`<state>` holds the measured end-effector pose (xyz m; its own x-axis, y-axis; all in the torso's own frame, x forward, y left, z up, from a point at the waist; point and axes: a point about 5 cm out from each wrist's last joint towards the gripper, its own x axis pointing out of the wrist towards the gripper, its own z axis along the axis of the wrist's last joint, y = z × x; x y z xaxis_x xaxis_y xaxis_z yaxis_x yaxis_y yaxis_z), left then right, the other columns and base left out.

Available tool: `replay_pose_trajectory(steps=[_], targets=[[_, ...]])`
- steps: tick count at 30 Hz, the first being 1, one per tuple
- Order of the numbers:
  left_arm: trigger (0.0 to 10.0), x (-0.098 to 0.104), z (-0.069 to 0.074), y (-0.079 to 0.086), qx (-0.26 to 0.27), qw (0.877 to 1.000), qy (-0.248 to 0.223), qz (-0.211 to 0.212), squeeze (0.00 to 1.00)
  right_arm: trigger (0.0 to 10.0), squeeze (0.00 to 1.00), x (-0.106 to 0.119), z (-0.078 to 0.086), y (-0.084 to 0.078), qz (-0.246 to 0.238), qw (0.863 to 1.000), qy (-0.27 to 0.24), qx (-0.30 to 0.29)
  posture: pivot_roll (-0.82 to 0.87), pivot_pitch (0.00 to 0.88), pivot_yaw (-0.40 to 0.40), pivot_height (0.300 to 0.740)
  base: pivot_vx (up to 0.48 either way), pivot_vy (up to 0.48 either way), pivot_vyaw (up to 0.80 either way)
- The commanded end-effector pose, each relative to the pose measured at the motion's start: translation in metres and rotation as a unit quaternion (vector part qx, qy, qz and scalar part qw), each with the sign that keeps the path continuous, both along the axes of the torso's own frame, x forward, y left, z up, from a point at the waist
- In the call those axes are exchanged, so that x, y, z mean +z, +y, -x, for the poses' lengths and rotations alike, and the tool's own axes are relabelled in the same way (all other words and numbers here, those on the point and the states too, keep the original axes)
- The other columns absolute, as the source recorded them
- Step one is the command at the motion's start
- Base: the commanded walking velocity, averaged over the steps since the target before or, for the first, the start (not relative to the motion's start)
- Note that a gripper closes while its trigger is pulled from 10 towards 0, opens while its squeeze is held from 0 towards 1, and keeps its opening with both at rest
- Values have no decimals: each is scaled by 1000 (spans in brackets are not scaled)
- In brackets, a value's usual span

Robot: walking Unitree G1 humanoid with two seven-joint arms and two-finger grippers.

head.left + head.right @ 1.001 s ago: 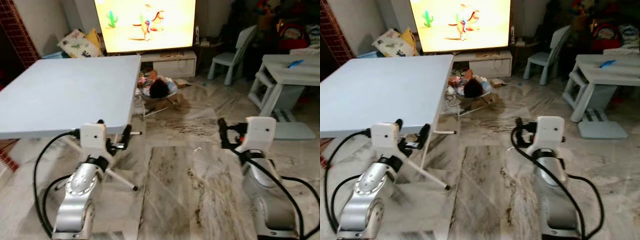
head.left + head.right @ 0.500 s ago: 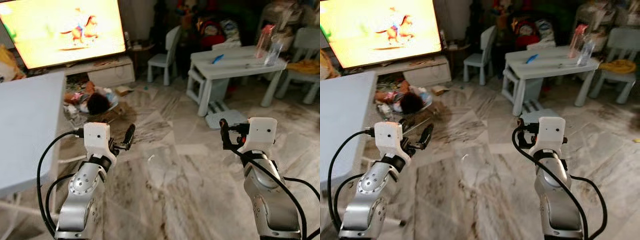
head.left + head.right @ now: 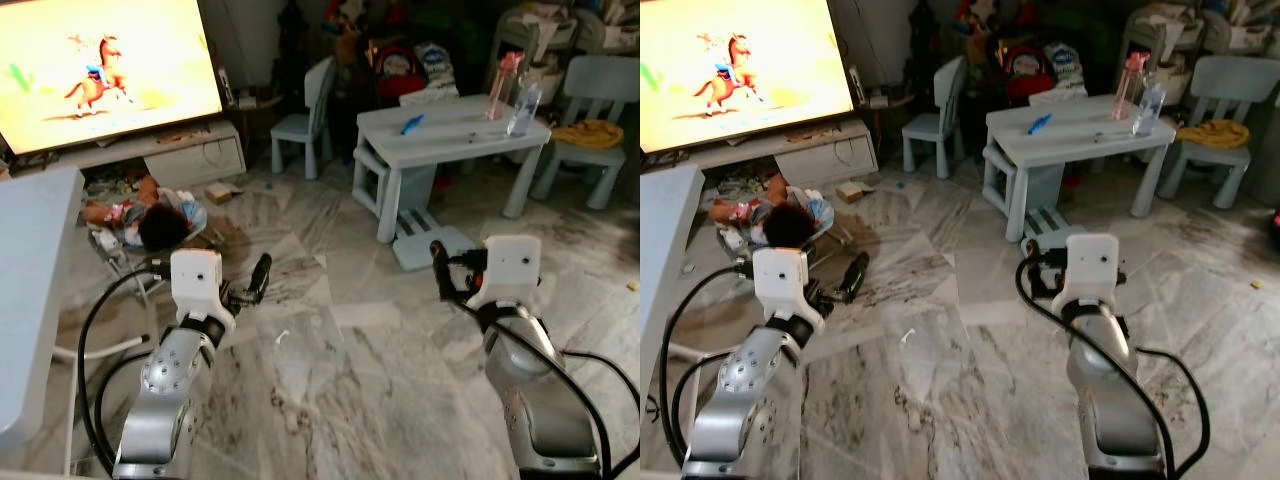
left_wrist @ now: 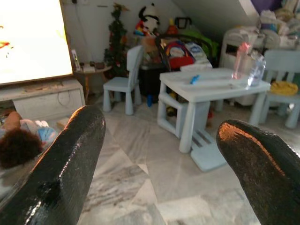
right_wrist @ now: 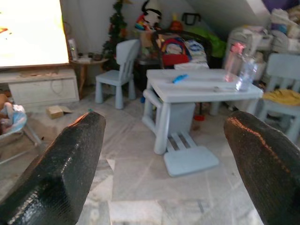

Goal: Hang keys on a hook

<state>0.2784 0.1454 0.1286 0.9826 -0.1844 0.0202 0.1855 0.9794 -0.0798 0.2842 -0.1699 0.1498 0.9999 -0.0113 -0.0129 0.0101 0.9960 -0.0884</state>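
Nearest the camera, both silver arms are raised over a veined marble floor. The left gripper has its two black fingers spread wide with nothing between them, and the right gripper is likewise wide apart and holds nothing. Along the robot's left edge runs a pale blue folding table, its white legs showing beneath. Just beyond the left arm, a small child lies in a low bouncer seat on the floor, with a small cardboard box nearby. Further ahead on the right stands a pale blue children's table with a tipped-over chair at its foot; on it lie a blue object, a pink bottle and a clear bottle. One pale blue chair stands left of that table and another, with something yellow on its seat, stands at its right. At the back left, a large lit television sits on a white low cabinet, and toys and bags are piled in the dark back corner. Keys and a hook cannot be made out anywhere among these things.
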Motion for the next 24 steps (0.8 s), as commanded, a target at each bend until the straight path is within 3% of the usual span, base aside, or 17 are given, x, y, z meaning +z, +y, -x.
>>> replay_pose_trajectory(steps=[1, 5, 8, 17, 24], targets=[[10000, -3, -1, 6, 14, 1000, 6, -3, 0, 10000, 0, 4, -3, 8, -2, 1000, -5, 21, -37, 0, 6, 740, 319, 0, 0], [10000, -7, -3, 5, 28, 999, 18, 9, 0, 10000, 0, 5, -4, 8, 1, 1000, -5, 26, -47, 0, -4, 740, 80, 0, 0], [10000, -9, -4, 5, 36, 999, 26, -6, 0, 10000, 0, 6, -4, 9, 1, 1000, -5, 28, -51, 0, -5, 740, 0, 0, 0], [10000, -13, -6, 0, 35, 999, 32, 12, 0, 10000, 0, 5, -2, 10, 2, 999, -2, 33, -62, 0, -5, 740, 0, 0, 0], [10000, -14, -6, 0, 32, 999, 36, 2, 0, 10000, 0, 5, -3, 10, 0, 1000, -2, 31, -60, 0, -1, 740, 0, 0, 0]])
